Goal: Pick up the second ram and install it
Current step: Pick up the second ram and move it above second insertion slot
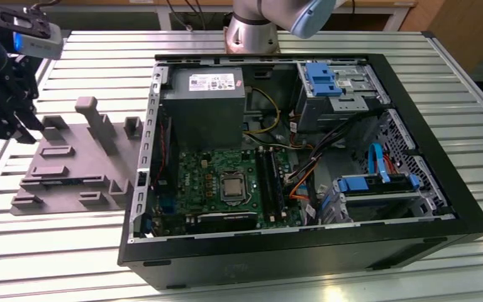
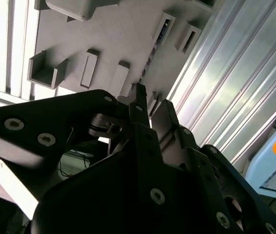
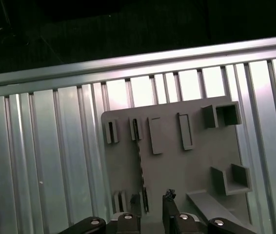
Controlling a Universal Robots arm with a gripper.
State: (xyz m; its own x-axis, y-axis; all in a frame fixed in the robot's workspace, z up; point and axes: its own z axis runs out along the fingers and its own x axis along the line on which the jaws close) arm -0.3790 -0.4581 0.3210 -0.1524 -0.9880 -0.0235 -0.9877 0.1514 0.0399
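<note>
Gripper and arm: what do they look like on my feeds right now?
The gripper is black, with angular linkage plates dotted with silver screw heads. In the exterior view the arm is a silver-grey cylinder with a pale blue joint cap.

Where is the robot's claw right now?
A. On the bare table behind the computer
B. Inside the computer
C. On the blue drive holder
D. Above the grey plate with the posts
D: in the first wrist view the gripper hangs open over the grey holder plate, where the second ram stands on edge; in the exterior view the open computer case sits off to the side.
</note>
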